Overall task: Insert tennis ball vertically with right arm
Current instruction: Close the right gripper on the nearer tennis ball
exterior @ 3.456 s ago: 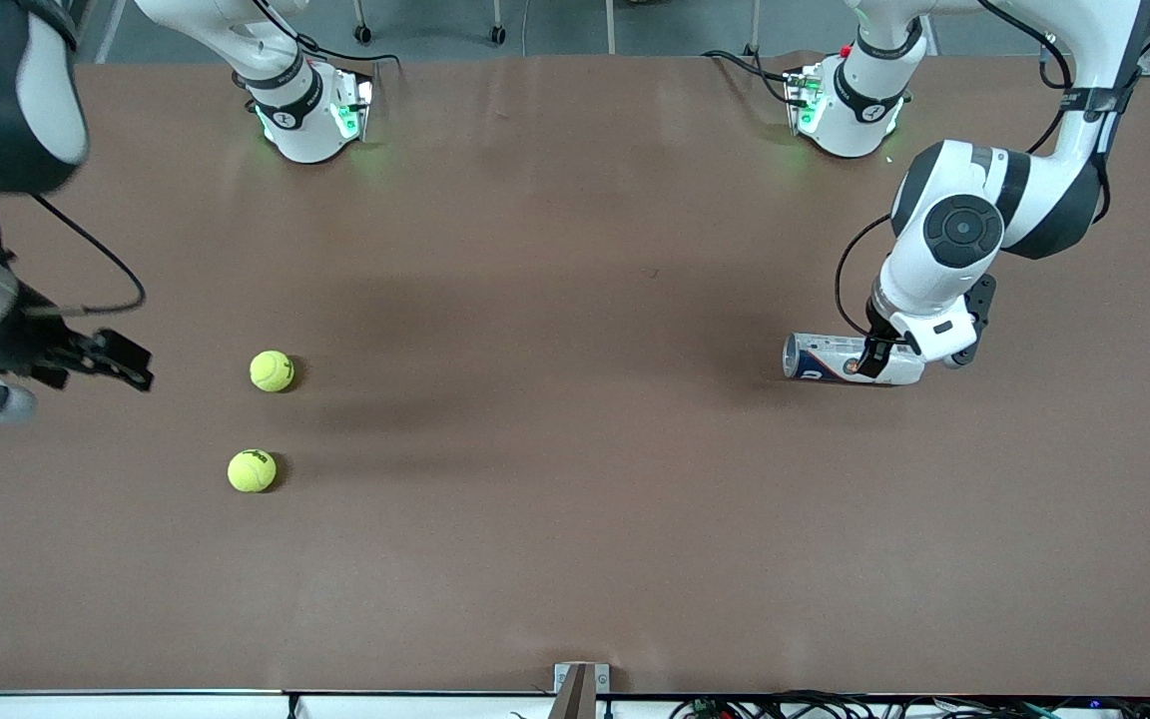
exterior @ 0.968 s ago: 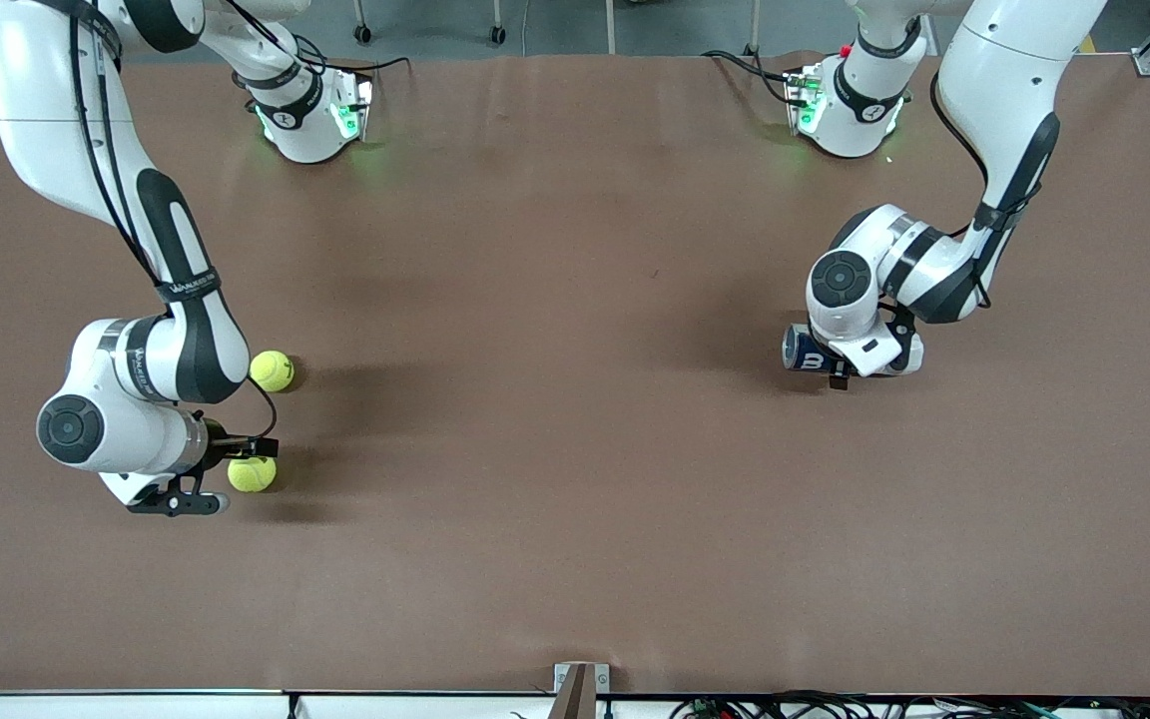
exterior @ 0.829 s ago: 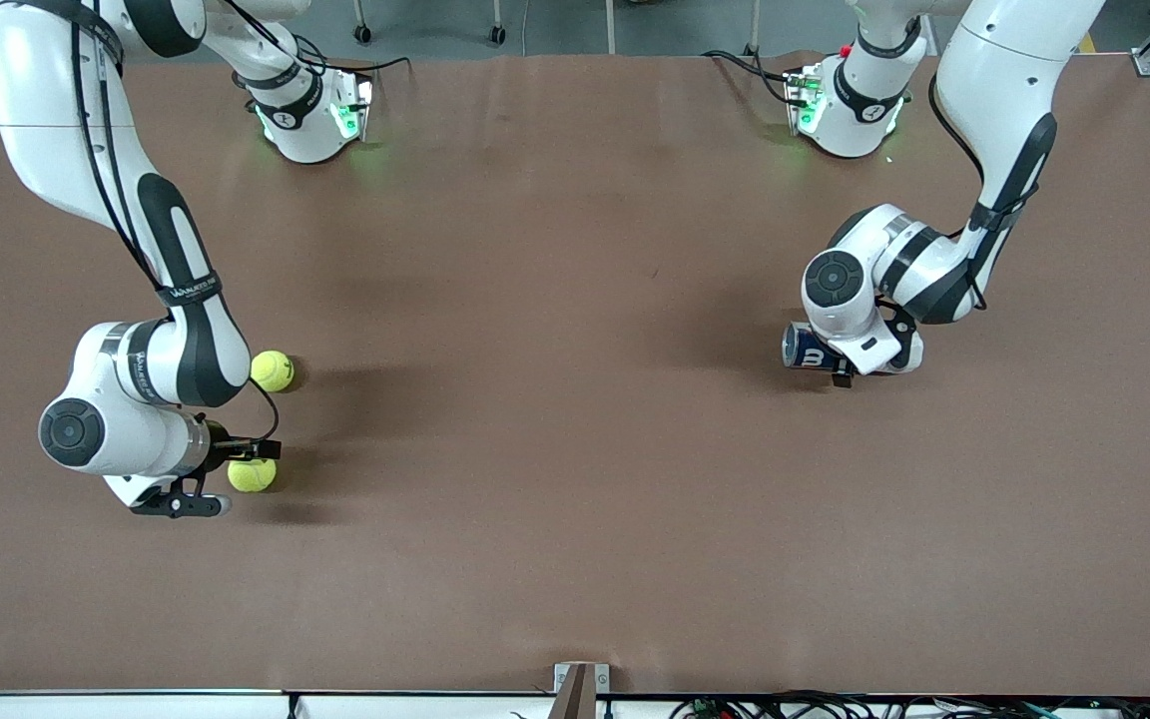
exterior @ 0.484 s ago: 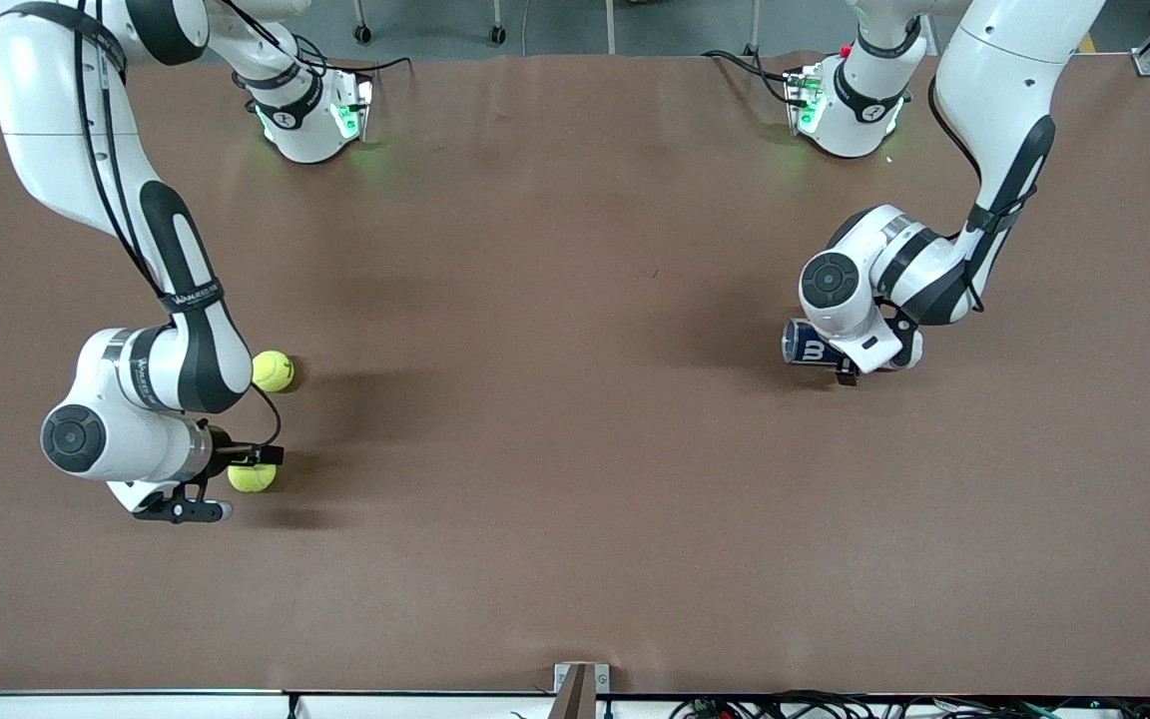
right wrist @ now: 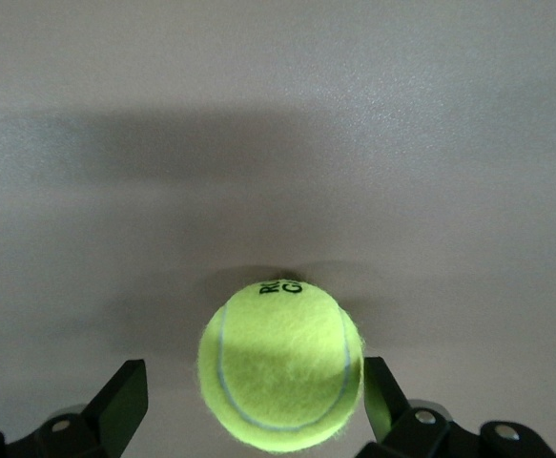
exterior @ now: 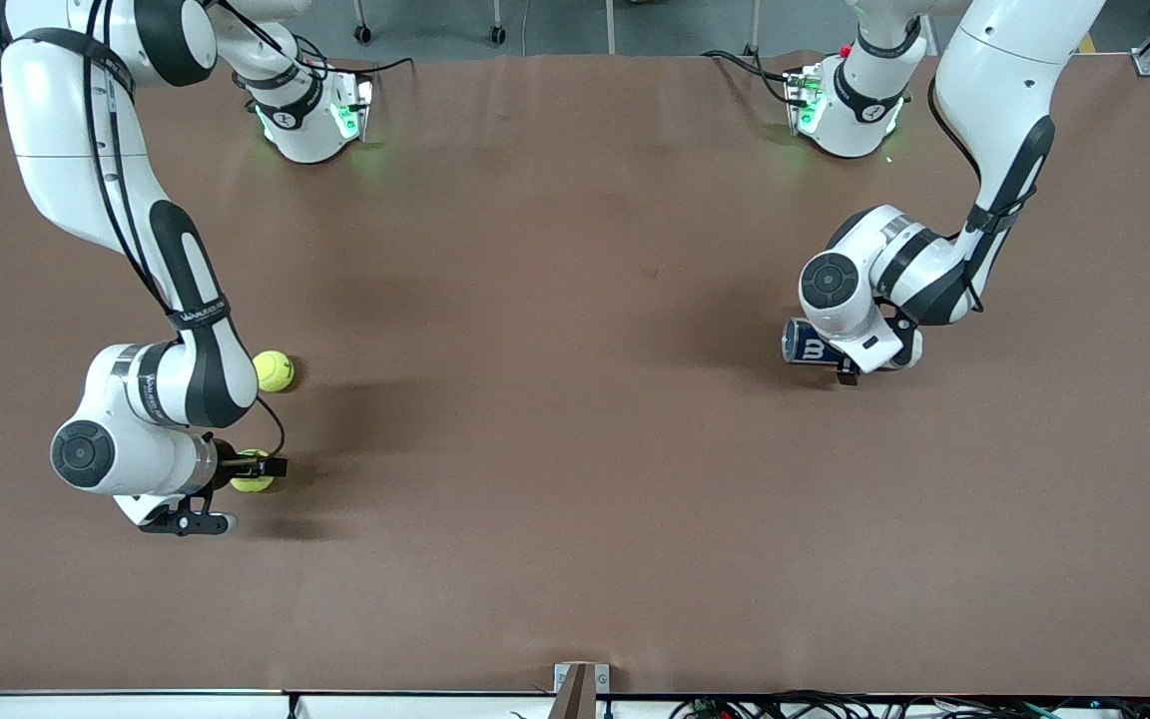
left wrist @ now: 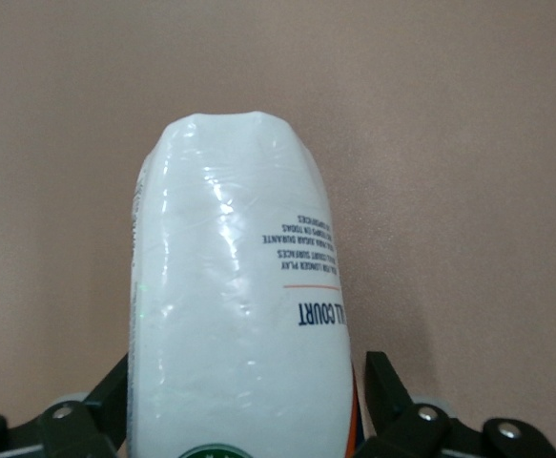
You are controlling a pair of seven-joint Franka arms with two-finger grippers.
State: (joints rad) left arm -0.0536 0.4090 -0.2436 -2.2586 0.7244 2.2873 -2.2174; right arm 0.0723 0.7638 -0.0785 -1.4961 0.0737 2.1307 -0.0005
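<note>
- The right gripper (exterior: 258,469) is low over the desk (exterior: 555,479), jaws spread wide on either side of a tennis ball (right wrist: 280,367), with a gap showing at only one flank.
- A second tennis ball (exterior: 275,370) lies farther from the front camera, beside the right arm's forearm.
- The left gripper (exterior: 853,367) straddles a ball can (left wrist: 235,305) lying on its side, jaws wide open around it.

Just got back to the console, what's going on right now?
The right gripper is down at the nearer tennis ball, fingers open either side of it, not closed yet. The other tennis ball lies farther back. The left gripper straddles the ball can, which lies on its side on the table.
</note>
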